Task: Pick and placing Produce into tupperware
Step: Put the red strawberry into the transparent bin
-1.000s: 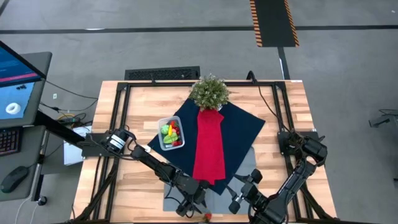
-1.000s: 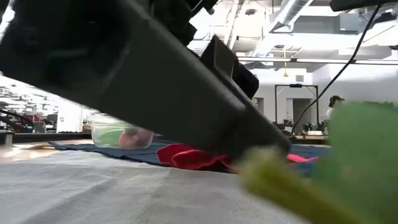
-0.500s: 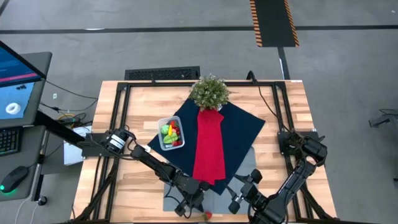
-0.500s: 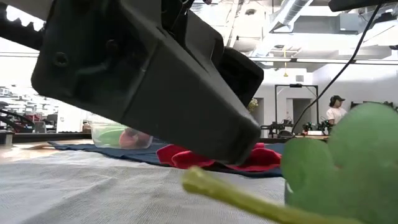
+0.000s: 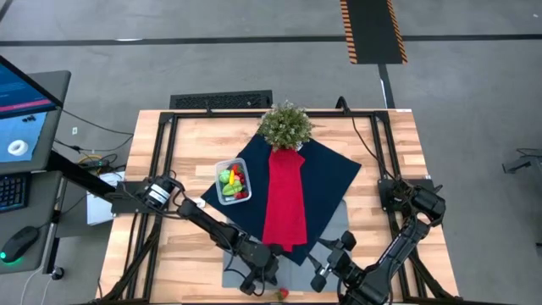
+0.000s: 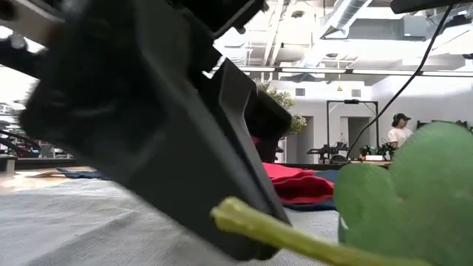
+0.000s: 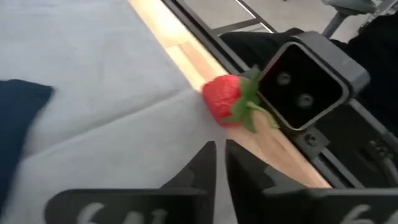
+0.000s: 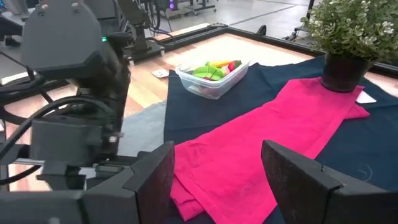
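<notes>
My left gripper hangs with its fingers nearly touching and nothing between them, over the grey mat near the table's front edge. The strawberry lies just beyond my fingertips at that mat's edge; the tupperware, already holding produce, sits well away across the mat on the navy cloth.

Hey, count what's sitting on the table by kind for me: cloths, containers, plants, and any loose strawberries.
Cloths: 3, namely the grey cloth, the navy cloth, the red cloth
Containers: 1, the tupperware
Potted plants: 1, the potted plant
Loose strawberries: 1, the strawberry
Total: 6
</notes>
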